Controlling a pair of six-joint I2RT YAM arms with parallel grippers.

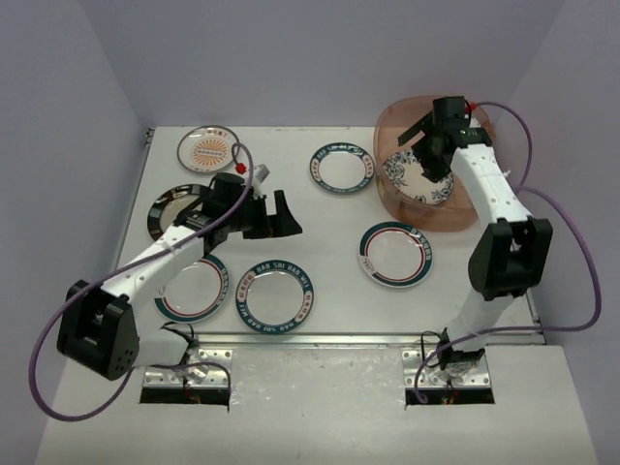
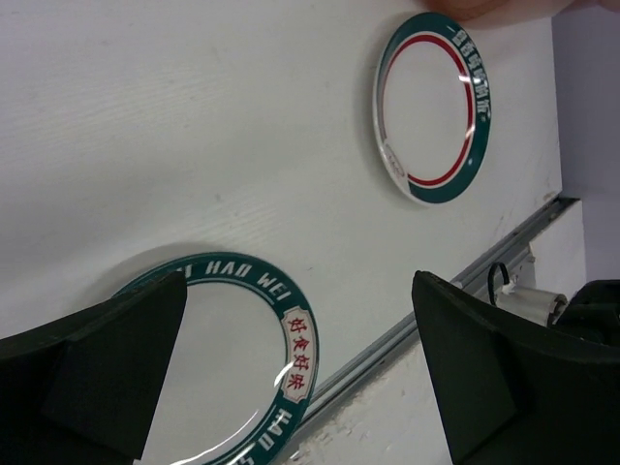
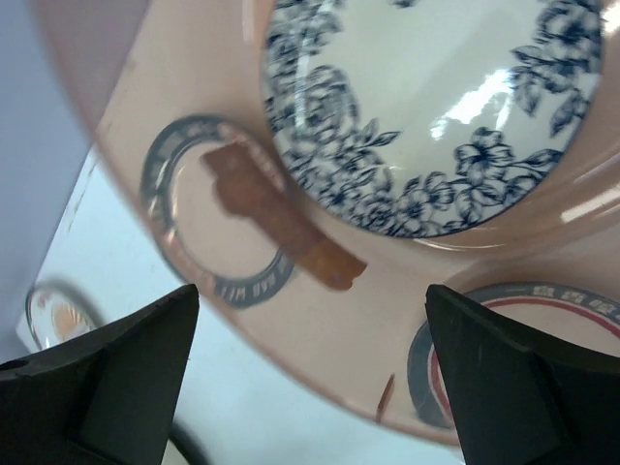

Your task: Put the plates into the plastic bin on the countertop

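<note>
The pinkish plastic bin (image 1: 436,215) stands at the back right of the countertop (image 1: 329,218). A blue floral plate (image 1: 405,174) lies inside it. My right gripper (image 1: 422,155) hangs open and empty over the bin. The right wrist view shows the plate (image 3: 426,107) and bin wall (image 3: 320,320) beyond the open gripper (image 3: 310,378). My left gripper (image 1: 271,223) is open and empty above the countertop's left middle. Its wrist view shows a green-rimmed plate (image 2: 223,368) under the open gripper (image 2: 300,378).
More plates lie on the countertop: orange sunburst (image 1: 206,150), black-rimmed (image 1: 172,208), and green-rimmed ones at the back middle (image 1: 341,167), right middle (image 1: 395,254), front middle (image 1: 275,294) and front left (image 1: 192,289). A metal rail (image 2: 436,310) runs along the front edge.
</note>
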